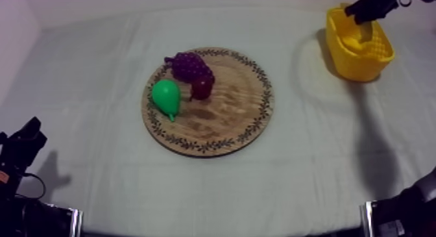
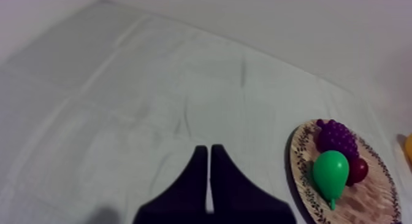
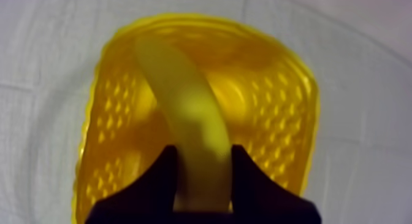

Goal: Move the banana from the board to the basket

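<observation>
Right gripper [image 3: 203,153] is clamped on the banana [image 3: 184,97], over the yellow basket [image 3: 288,104] at the bench [image 1: 84,123] far-right corner, apparently lined up for release. Left gripper [image 2: 208,151] is closed on nothing, parked near-left. Pear [image 1: 166,95], grapes [image 1: 189,64] and small red fruit [image 1: 202,89] sit on the wooden board [image 1: 240,116].

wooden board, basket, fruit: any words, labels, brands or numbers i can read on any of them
None: no word, number, label or brand can be read anywhere.
wooden board: the rim bears a leafy pattern, no letters.
yellow basket: walls with a dotted grid, no label.
banana, pear, bunch of grapes, small red fruit: no sticker or mark to be seen.
</observation>
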You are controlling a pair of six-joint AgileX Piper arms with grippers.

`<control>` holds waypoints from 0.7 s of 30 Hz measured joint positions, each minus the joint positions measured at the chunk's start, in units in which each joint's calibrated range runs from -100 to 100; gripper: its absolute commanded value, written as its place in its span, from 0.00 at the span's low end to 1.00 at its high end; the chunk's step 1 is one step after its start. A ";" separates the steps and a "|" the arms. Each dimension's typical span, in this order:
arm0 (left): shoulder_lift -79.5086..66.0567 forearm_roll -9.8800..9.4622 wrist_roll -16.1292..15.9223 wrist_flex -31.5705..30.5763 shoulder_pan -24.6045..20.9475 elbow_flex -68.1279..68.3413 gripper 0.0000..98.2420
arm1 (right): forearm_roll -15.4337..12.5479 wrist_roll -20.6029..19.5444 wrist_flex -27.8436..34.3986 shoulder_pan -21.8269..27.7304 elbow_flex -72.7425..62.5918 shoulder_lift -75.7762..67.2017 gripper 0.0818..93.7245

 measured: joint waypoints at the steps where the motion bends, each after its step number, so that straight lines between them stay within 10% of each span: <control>1: 0.00 0.00 0.00 0.00 0.00 0.00 0.00 | 0.00 -0.07 -0.31 -0.03 0.40 0.30 0.14; 21: 0.00 0.00 0.00 0.00 0.00 0.00 0.00 | -3.19 0.77 -2.26 1.64 -1.60 3.74 0.33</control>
